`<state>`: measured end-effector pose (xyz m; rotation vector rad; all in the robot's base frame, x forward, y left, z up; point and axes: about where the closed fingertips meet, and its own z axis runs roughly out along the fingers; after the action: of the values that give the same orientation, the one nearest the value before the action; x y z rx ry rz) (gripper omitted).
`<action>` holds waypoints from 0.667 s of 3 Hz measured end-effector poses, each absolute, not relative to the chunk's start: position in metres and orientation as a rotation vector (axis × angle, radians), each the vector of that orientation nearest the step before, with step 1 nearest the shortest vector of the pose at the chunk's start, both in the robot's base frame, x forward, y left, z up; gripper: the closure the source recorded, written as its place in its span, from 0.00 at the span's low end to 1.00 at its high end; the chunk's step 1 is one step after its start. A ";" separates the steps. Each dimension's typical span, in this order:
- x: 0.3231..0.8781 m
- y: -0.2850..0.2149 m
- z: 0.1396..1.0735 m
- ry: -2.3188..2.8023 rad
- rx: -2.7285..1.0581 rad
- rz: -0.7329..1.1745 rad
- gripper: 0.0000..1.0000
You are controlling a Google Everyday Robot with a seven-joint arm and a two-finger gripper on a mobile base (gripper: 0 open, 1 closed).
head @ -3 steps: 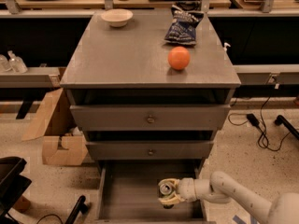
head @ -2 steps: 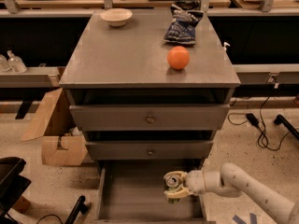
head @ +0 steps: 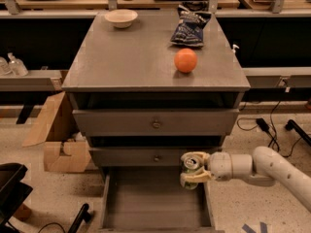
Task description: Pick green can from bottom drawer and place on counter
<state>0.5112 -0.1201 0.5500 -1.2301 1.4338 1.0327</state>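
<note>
Low and right of centre, the pincer [head: 191,171] pinches the green can [head: 189,164] between pale fingers, one above and one below. The can is small and dark green, its silver top and pull tab facing the camera. It is held at the right rear corner of the open bottom drawer [head: 146,203]. In the upper frame, the worktop [head: 126,57] carries an orange ball [head: 185,60], a snack bag [head: 190,25] and a bowl [head: 121,18].

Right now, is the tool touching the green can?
Touching. The camera view shows the tool clamped on the green can, one finger above and one below, over the bottom drawer.
</note>
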 end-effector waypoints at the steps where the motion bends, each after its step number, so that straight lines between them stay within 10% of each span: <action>1: 0.523 -0.119 0.627 1.414 -1.213 0.961 1.00; 2: 0.543 -0.124 0.689 1.431 -1.222 0.893 1.00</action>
<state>0.5430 -0.1240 0.6890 -1.2224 1.4310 0.8933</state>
